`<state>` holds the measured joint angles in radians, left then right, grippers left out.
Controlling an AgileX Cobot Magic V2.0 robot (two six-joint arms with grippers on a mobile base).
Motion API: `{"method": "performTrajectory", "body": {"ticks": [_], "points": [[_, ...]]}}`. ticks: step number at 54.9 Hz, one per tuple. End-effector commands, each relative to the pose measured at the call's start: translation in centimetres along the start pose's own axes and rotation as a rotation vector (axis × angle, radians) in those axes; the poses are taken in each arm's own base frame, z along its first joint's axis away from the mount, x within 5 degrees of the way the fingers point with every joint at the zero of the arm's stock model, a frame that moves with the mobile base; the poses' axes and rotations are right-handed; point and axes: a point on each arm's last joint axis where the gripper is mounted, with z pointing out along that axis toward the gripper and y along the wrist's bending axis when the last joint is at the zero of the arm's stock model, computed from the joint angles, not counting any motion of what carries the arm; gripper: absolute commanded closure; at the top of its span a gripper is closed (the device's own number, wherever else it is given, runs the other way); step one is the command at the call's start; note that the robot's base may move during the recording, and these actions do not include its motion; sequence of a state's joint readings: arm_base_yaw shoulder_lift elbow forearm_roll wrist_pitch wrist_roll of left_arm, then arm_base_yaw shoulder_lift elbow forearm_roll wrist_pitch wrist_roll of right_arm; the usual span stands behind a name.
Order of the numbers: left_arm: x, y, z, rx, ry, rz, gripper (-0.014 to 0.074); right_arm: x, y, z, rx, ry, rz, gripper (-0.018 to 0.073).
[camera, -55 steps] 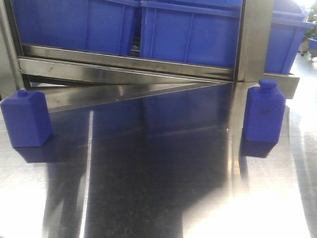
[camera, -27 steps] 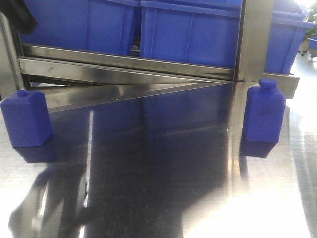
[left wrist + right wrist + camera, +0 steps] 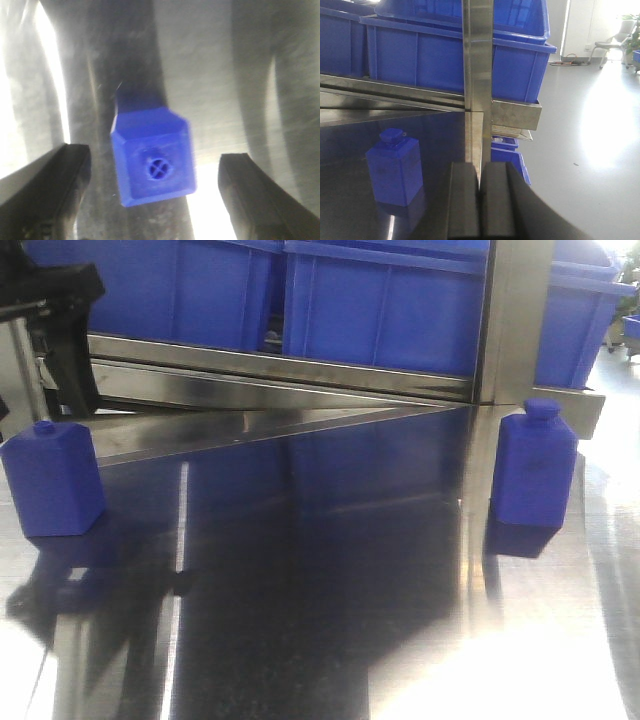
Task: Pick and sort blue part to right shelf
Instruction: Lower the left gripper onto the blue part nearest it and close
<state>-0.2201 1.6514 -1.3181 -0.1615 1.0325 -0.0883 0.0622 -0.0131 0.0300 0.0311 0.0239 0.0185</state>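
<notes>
You are at the approach step. The left gripper (image 3: 154,159) hangs above the left part (image 3: 150,135) with its fingers (image 3: 55,180) spread wide, one on each side, and they touch nothing. The part stands upright on the table (image 3: 320,620), close to the left edge, cap upward, and it is turned a little against the line of the fingers.

I judge that the next move is a straight descent, then closing on the two flat sides below the sloped shoulder. Correct the small twist first, or a corner may meet one finger early and push the part over.

The right gripper (image 3: 480,200) is low over the table with its fingers pressed together and nothing between them. The right part (image 3: 394,167) stands upright near the post (image 3: 477,60), close to the right table edge, where the floor begins.

Between the two parts the table gives you wide room for sideways moves. Behind the left part there is less: the rail (image 3: 280,370) of the shelf (image 3: 515,390) runs low, just beyond the left gripper. The crates (image 3: 390,310) sit above it, so the lifted part must rise over the rail and a crate rim.
</notes>
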Motion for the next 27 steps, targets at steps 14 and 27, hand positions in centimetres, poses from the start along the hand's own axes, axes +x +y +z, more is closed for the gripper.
{"method": "performTrajectory", "body": {"ticks": [14,27], "points": [[-0.6,-0.3,0.7,0.002,0.035,-0.01,0.0029,-1.2,0.0,-0.2,0.005,-0.109,-0.012,0.051],[-0.7,-0.1,2.4,-0.006,0.078,-0.016,0.0029,-1.2,0.0,-0.2,0.005,-0.109,-0.012,0.051]]}}
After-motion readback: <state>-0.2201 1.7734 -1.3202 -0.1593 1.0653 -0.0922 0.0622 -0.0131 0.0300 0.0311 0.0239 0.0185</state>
